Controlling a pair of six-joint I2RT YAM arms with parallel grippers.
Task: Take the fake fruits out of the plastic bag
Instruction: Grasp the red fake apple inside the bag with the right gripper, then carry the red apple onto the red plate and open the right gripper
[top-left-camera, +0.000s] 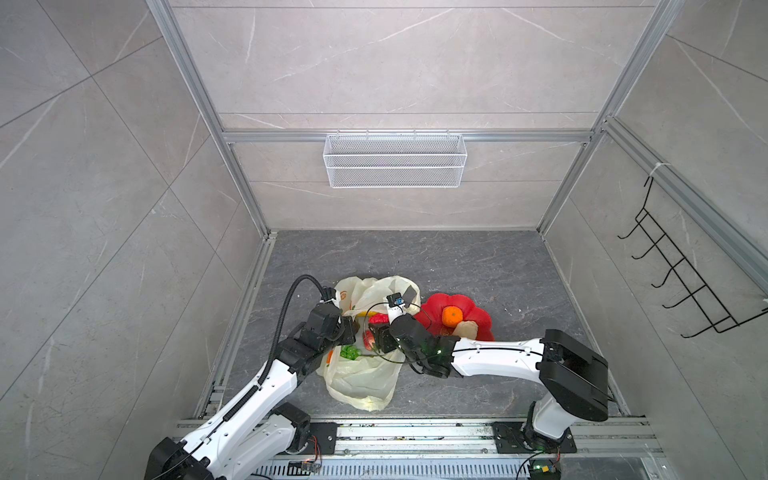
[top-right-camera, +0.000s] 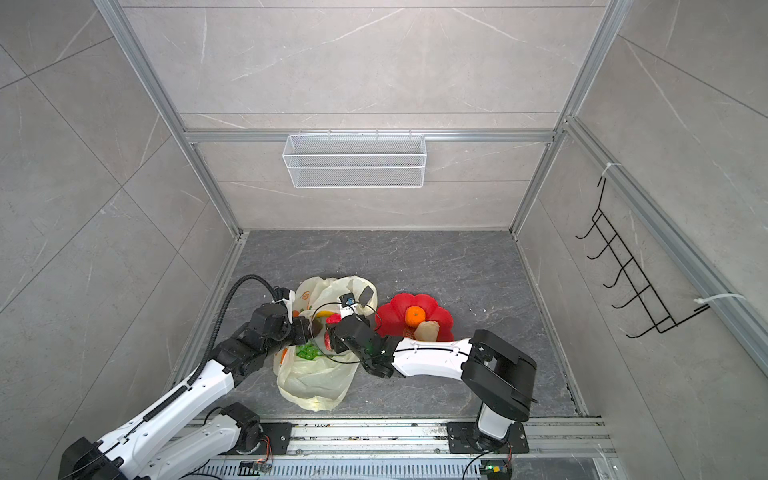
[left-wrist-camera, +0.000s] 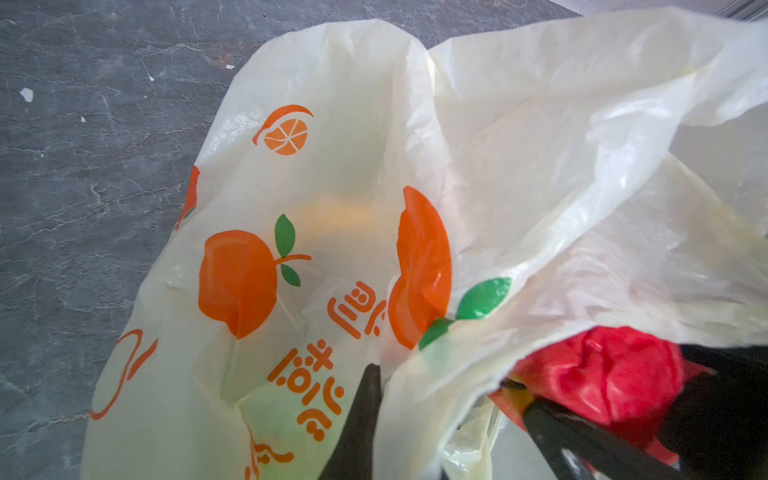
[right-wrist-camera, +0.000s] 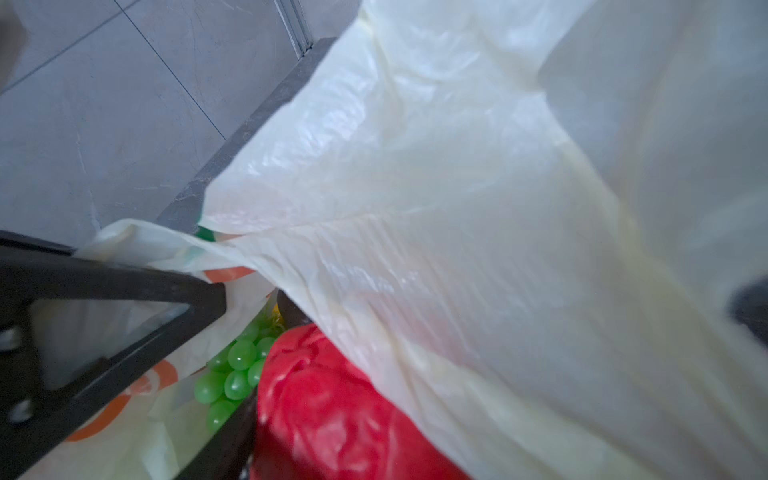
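Two are out: a round orange plastic fruit (top-left-camera: 451, 316) and a pale peach plastic one (top-left-camera: 467, 329) sit on the red flower-shaped plate (top-left-camera: 436, 301), beside the crinkly cream-yellow plastic bag (top-left-camera: 361, 374) on the grey bench (top-left-camera: 457, 266). A green plastic grape bunch (right-wrist-camera: 237, 374) lies inside. The left fingers (left-wrist-camera: 365, 407) pinch the bag's rim tight. The right fingers (right-wrist-camera: 224, 436) clasp a glossy red plastic fruit (right-wrist-camera: 332, 407) at its mouth. The wrist views show that clasp, and only the top views show the plate.
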